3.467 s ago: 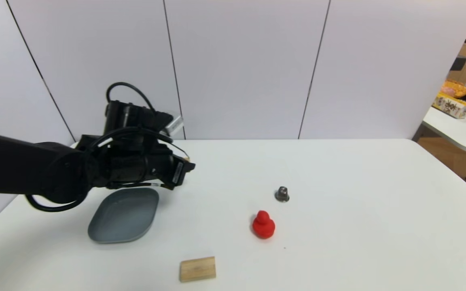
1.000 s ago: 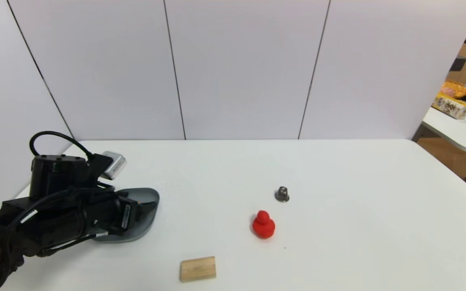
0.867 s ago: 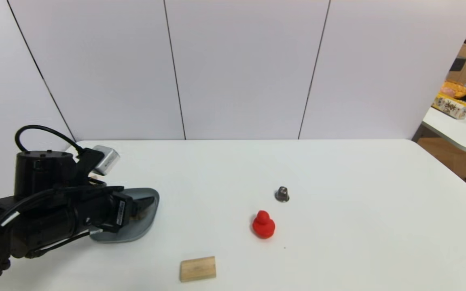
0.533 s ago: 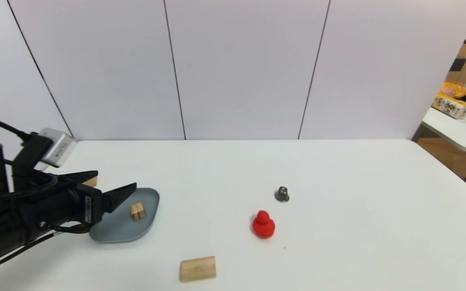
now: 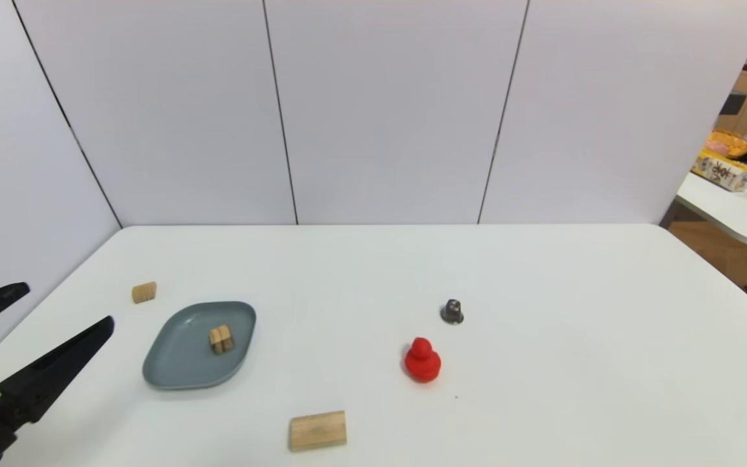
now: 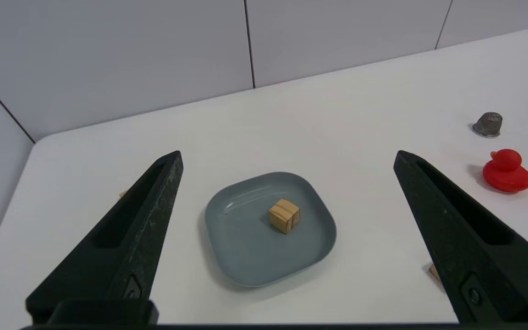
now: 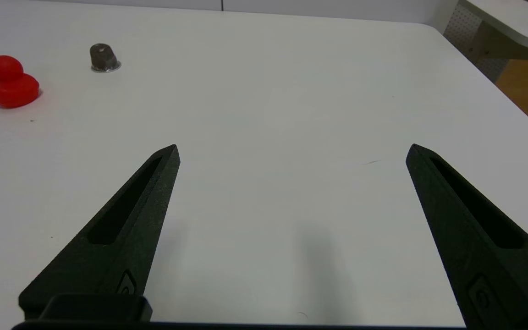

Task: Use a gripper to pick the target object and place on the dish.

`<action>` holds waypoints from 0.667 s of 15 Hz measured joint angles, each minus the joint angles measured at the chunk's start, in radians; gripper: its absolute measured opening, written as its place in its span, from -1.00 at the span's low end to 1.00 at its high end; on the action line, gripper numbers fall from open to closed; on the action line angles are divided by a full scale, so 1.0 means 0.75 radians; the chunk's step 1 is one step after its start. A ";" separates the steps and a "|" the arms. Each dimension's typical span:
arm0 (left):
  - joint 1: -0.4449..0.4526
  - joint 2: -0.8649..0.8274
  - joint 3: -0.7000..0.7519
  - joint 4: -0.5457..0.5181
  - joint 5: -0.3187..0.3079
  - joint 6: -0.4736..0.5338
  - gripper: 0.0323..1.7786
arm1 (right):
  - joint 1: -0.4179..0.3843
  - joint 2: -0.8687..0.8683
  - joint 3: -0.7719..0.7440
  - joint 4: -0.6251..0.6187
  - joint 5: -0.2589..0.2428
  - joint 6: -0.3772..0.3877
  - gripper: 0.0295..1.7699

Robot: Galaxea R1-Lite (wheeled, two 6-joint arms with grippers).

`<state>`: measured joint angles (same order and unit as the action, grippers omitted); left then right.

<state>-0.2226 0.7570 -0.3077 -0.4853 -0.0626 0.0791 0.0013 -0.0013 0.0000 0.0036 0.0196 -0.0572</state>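
Observation:
The small striped wooden cube (image 5: pixel 221 338) (image 6: pixel 284 215) rests on the blue-grey dish (image 5: pixel 179 363) (image 6: pixel 245 256), right of the dish's middle, with nothing touching it. My left gripper (image 5: pixel 65 305) (image 6: pixel 287 153) is open and empty at the table's near left corner, well clear of the dish. Only its two black fingers (image 5: pixel 49 370) show in the head view. My right gripper (image 7: pixel 291 146) is open over bare table on the right side and is out of the head view.
A small ridged wooden piece (image 5: pixel 144 292) lies behind the dish. A larger wooden block (image 5: pixel 317 431) sits near the front edge. A red rubber duck (image 5: pixel 422 360) (image 6: pixel 507 171) (image 7: pixel 11 83) and a small dark metal piece (image 5: pixel 452 312) (image 6: pixel 487 124) (image 7: pixel 103 58) stand mid-table.
My left gripper came down onto the dish, opened and left the cube there, then pulled back toward the near left corner. The cube stays on the dish.

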 joint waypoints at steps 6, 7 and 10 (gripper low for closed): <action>0.180 -0.358 0.112 0.044 -0.034 0.067 0.88 | 0.000 0.000 0.000 0.000 -0.001 0.000 0.93; 0.197 -0.417 0.133 0.074 -0.041 0.067 0.89 | 0.000 0.000 0.000 0.000 0.000 0.000 0.93; 0.242 -0.589 0.203 0.196 -0.054 0.068 0.90 | 0.000 0.000 0.000 0.000 0.000 -0.001 0.93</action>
<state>-0.0413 0.3151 -0.1557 -0.3381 -0.1030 0.1298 0.0013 -0.0013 0.0000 0.0038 0.0196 -0.0577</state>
